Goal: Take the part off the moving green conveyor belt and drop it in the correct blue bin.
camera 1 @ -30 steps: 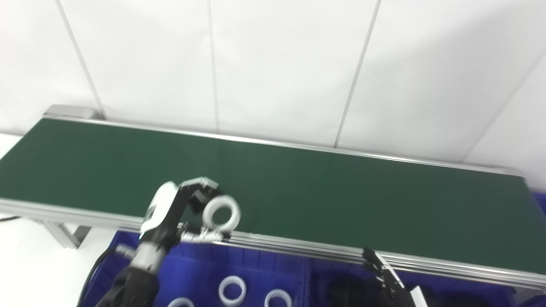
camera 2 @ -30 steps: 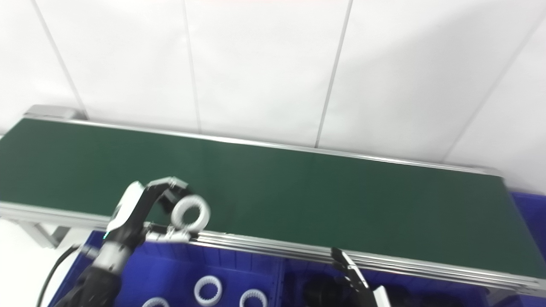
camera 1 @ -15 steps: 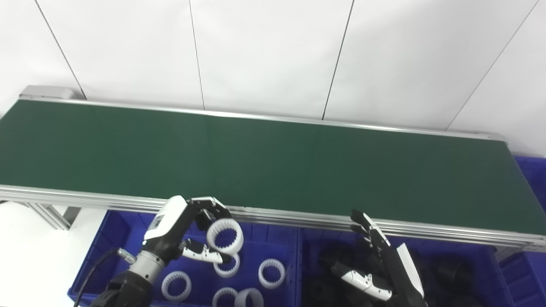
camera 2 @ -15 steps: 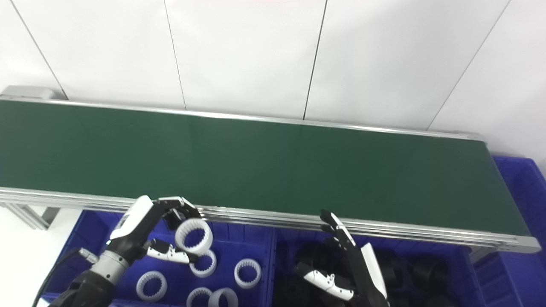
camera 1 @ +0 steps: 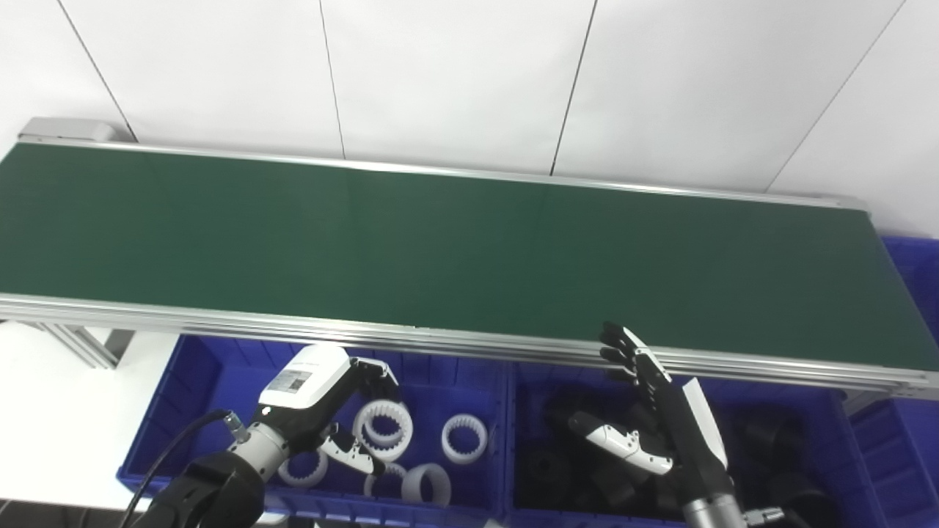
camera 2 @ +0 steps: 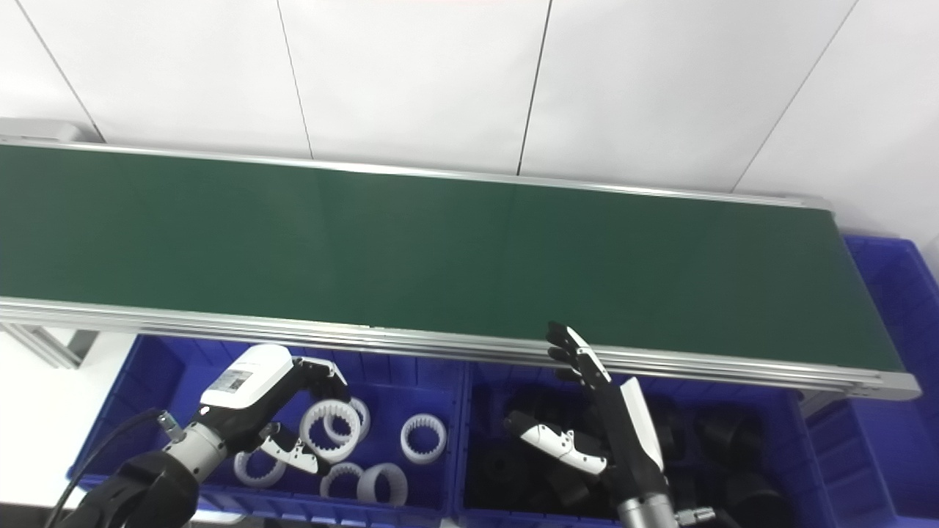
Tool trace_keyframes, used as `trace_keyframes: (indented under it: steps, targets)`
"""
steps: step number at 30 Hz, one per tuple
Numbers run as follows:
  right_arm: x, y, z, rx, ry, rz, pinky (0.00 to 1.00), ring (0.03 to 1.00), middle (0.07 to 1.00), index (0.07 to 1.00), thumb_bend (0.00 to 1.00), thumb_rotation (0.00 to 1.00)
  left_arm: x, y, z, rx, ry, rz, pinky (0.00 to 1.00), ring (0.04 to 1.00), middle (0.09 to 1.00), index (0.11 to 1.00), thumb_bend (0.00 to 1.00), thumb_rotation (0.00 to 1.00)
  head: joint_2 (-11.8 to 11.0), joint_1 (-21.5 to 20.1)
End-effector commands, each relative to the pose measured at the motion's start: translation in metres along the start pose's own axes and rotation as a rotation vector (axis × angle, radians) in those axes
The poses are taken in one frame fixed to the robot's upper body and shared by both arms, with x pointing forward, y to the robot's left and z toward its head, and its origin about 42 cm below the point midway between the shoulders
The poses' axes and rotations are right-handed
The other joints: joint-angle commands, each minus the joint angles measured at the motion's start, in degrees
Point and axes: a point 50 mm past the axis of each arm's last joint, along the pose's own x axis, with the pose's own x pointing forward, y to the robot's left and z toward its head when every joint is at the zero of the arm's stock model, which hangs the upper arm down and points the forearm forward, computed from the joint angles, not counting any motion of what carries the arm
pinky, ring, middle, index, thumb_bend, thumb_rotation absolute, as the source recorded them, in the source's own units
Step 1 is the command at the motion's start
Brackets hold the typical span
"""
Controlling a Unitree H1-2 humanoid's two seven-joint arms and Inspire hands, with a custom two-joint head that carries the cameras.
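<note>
A white toothed ring (camera 1: 383,429) sits between the fingers and thumb of my left hand (camera 1: 323,411), which is shut on it. Hand and ring hang low inside the left blue bin (camera 1: 183,389), just above several loose white rings (camera 1: 463,438). My right hand (camera 1: 660,418) is open with its fingers spread and pointing up. It hovers over the right blue bin (camera 1: 836,433), which holds black parts (camera 1: 543,462). No part lies on the green conveyor belt (camera 1: 440,242).
The belt's silver front rail (camera 1: 469,339) runs just above both bins. A third blue bin (camera 2: 895,293) stands past the belt's right end. White wall panels rise behind the belt, and a white floor shows at the lower left.
The camera has tilted down. My left hand has carried the white ring from the belt's front edge down into the left bin. The right hand stays open over the right bin.
</note>
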Motion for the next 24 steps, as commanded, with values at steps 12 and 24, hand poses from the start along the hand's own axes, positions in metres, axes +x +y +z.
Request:
trace_keyframes:
  steps: [12, 24]
  targets:
    - [0.001, -0.005, 0.01, -0.003, -0.024, -0.017, 0.75, 0.842, 0.88, 0.905, 0.78, 0.51, 0.0, 0.011, 0.001, -0.006, -0.019, 0.037, 0.87, 0.952, 1.0, 0.999, 0.92, 0.29, -0.6, -0.3]
    - [-0.002, -0.005, 0.007, -0.014, -0.01, 0.001, 0.76, 0.848, 0.882, 0.909, 0.79, 0.53, 0.027, 0.018, 0.003, -0.677, -0.198, 0.091, 0.87, 0.955, 0.999, 0.978, 0.91, 0.28, -1.3, -3.7]
